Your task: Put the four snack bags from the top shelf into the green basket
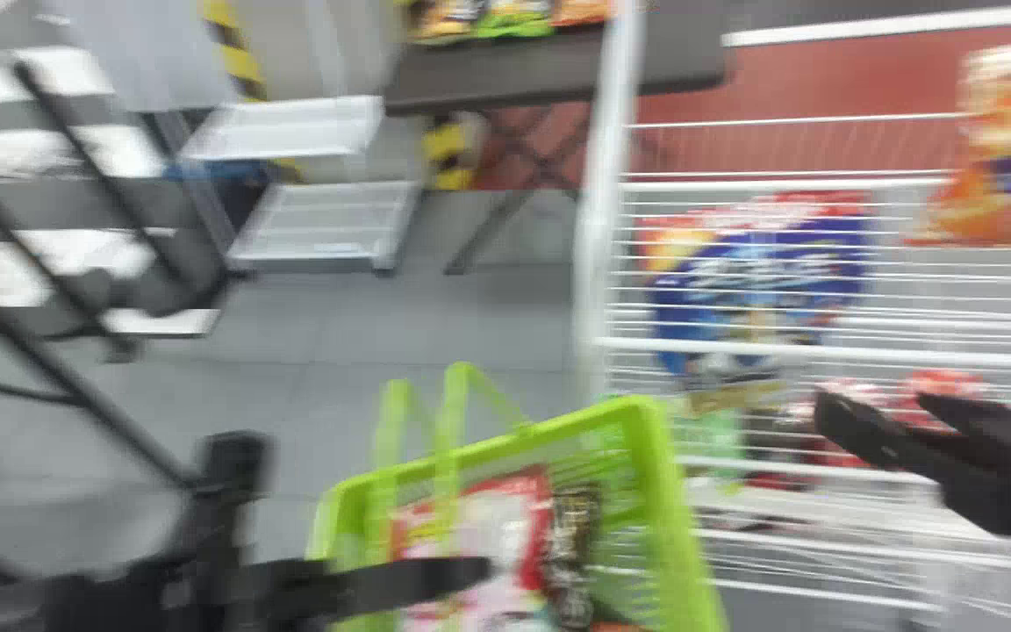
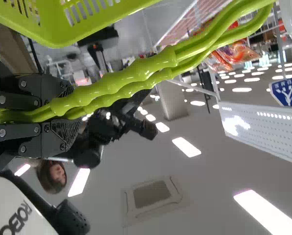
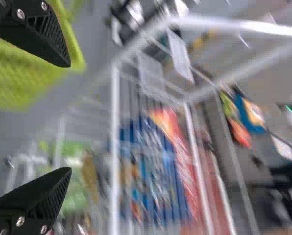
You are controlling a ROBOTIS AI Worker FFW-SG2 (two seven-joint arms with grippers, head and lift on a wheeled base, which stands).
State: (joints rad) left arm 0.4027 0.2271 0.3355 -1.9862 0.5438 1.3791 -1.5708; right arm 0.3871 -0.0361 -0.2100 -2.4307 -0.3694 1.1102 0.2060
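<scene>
"Where was the green basket (image 1: 685, 535)?"

"Near us, left of the white wire rack (image 1: 595, 263). The left gripper (image 1: 462, 575) had its fingers closed narrow around the green handles (image 1: 451, 439)."

"And the snacks?"

"A red, pink and white bag (image 1: 497, 518) lay inside, with a dark bag (image 1: 571, 544) just beside it on the right. An orange bag (image 1: 1010, 167) stood up on the rack, over on the far right. I saw a blue bag (image 1: 760, 272) through the wires, lower down."

"The right gripper (image 1: 874, 411)?"

"Over on the near right, by the rack, fingers wide apart, nothing between them."
</scene>
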